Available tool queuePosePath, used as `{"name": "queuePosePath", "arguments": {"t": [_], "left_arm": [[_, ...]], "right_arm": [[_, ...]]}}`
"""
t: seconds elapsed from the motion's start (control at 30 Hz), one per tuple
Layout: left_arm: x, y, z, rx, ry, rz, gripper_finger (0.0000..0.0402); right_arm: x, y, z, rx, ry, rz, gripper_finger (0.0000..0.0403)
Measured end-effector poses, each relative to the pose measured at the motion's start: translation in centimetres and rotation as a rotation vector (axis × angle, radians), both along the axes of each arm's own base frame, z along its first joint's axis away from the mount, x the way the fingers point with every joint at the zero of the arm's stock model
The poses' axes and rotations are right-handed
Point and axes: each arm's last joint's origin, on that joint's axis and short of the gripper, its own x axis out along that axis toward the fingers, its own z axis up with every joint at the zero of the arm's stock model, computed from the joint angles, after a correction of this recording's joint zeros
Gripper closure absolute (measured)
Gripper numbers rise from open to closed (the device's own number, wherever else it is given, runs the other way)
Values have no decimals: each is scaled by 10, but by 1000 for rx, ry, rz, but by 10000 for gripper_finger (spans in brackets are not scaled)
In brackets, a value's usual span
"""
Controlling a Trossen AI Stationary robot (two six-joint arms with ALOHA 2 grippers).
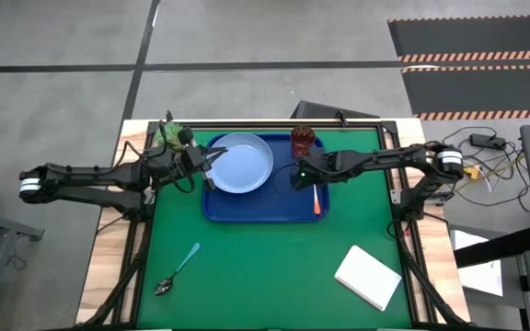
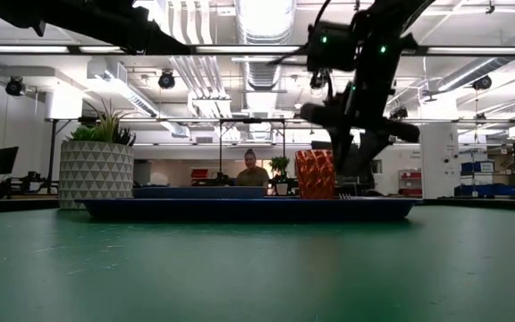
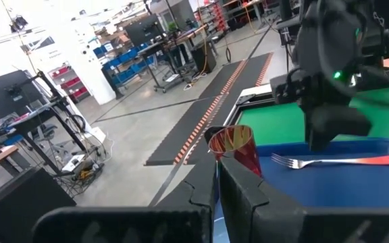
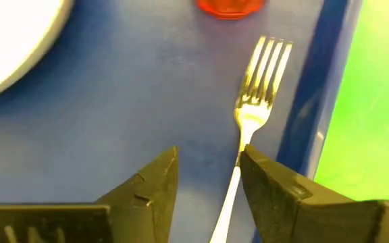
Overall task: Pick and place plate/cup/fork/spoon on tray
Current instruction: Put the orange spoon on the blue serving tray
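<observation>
Right hand point(image 4: 204, 179) hovers spread just above the fork point(image 4: 252, 121) lying on the tray point(image 1: 247, 210), so it should lift straight up before going for the spoon point(image 1: 177, 270) on the bench.

No readable text, labels or signs

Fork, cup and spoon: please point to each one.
fork point(image 4: 261, 67), right wrist view, on the tines.
cup point(image 2: 315, 174), low view, on its side wall.
spoon point(image 1: 163, 287), high view, on the metal bowl.
</observation>
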Motion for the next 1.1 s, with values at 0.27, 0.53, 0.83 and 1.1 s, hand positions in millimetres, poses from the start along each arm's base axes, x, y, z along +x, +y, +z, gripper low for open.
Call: {"name": "queuePosePath", "arguments": {"t": [0.27,0.53,0.83,1.1], "left_arm": [[2,0,-2,-36,-3,2,402],[2,0,-10,-257,-51,22,402],[-7,-11,-39,-742,73,70,402],[-7,-50,-60,-1178,343,45,402]], "right_arm": [[-9,12,19,-56,6,252,349],[-32,20,22,-232,34,477,392],[-55,22,22,-644,-211,768,394],[-64,22,41,-963,-413,833,394]]}}
